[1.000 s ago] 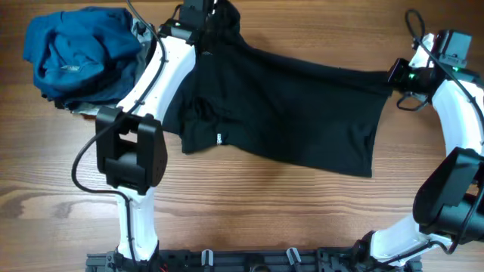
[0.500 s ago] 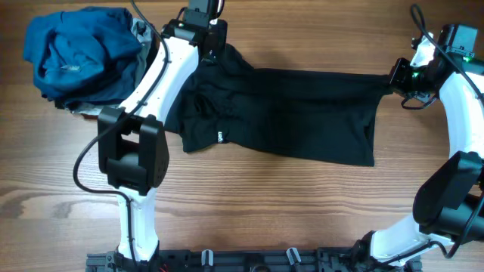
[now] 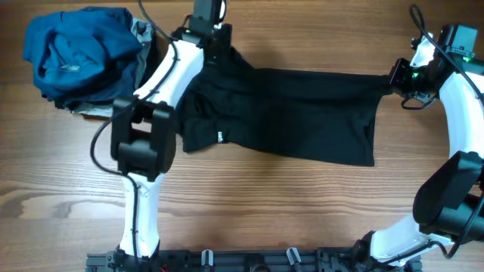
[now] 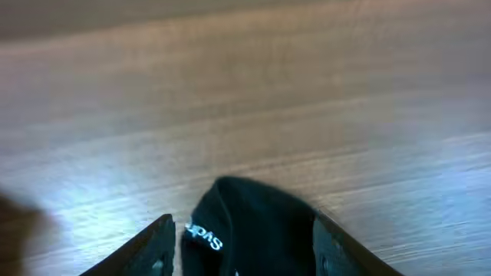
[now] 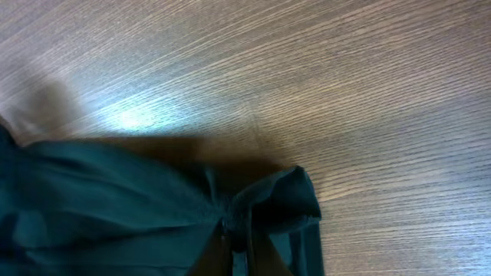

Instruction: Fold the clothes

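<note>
A black garment (image 3: 295,113) lies spread across the middle of the wooden table, its left part bunched in folds. My left gripper (image 3: 219,50) hovers over the garment's top-left corner. In the left wrist view that gripper (image 4: 245,247) stands open, and a fold of black cloth (image 4: 257,218) with a white logo lies between the fingers, with a gap beside the left finger. My right gripper (image 3: 392,75) is at the garment's top-right corner. The right wrist view shows it (image 5: 242,244) shut on a pinched bunch of the cloth (image 5: 265,201).
A pile of blue clothes (image 3: 76,51) sits at the back left, close to the left arm. Bare wood lies in front of the garment (image 3: 265,204). The arm bases stand at the front edge (image 3: 136,249).
The left gripper has opened and let go of the garment's top-left corner. The garment went from stretched and lifted to lying flatter; the right gripper kept its hold.
</note>
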You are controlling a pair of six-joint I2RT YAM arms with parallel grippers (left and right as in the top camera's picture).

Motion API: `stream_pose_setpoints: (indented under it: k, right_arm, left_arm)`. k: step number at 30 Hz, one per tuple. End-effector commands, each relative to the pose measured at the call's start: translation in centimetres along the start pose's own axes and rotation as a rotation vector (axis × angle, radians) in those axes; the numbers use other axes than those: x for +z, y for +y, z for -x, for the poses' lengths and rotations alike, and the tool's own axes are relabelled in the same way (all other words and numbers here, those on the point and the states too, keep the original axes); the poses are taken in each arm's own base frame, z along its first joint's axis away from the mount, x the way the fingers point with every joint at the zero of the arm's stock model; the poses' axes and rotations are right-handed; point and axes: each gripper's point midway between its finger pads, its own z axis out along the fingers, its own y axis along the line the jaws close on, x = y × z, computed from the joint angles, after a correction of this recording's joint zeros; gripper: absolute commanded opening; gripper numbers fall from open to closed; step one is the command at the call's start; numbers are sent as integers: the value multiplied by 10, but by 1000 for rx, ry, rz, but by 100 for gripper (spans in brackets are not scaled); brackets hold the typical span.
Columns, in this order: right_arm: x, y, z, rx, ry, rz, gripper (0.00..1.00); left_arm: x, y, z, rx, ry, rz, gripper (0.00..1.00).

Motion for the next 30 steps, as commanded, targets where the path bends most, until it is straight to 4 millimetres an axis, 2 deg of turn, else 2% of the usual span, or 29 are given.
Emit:
stream_pose_setpoints:
  k: [1,4,5,7,9,12,13,15,17,19,21,26,28,30]
  right_arm:
    - [0,2,9,-16,-20,16,4]
    - [0,2,10,-17,-24,16,4]
    - [0,2,9,-17,-24,16,4]
    - [0,2,9,-17,-23,16,4]
    - [0,2,10,-18,-24,16,4]
    - [0,2,10,-28,-26,16,4]
    - [0,2,10,-29,-27,16,4]
    - [-1,2,11,-29,-30,17,4]
    - [-1,2,11,-29,-30,17,4]
    - [0,2,10,-28,-26,16,4]
    - [0,2,10,-29,-27,16,4]
    - [0,5,7,-25,-11,36,4]
    - [-1,9,2,-20,7,61,4]
    - [-2,16,-10,-5,56,102,4]
  left_arm:
    - [22,-4,-25,-6,69,-33,54]
    - [31,-6,-46,-19,136,-42,52]
    - [36,-7,-58,-17,169,-44,49]
    - [40,-8,-67,-13,195,-41,43]
    - [40,-7,-69,-13,201,-40,32]
    - [39,-5,-73,-11,218,-25,4]
    - [39,0,-73,-8,217,2,4]
    - [31,12,-59,-3,179,74,4]
    - [14,20,-33,-9,118,111,4]
    - [-13,21,9,-25,23,103,4]
    - [-33,20,32,-33,-34,97,4]
    - [-52,21,39,-33,-41,95,4]
    - [-63,22,33,-27,-4,98,4]
    - [-77,24,17,-16,76,106,4]
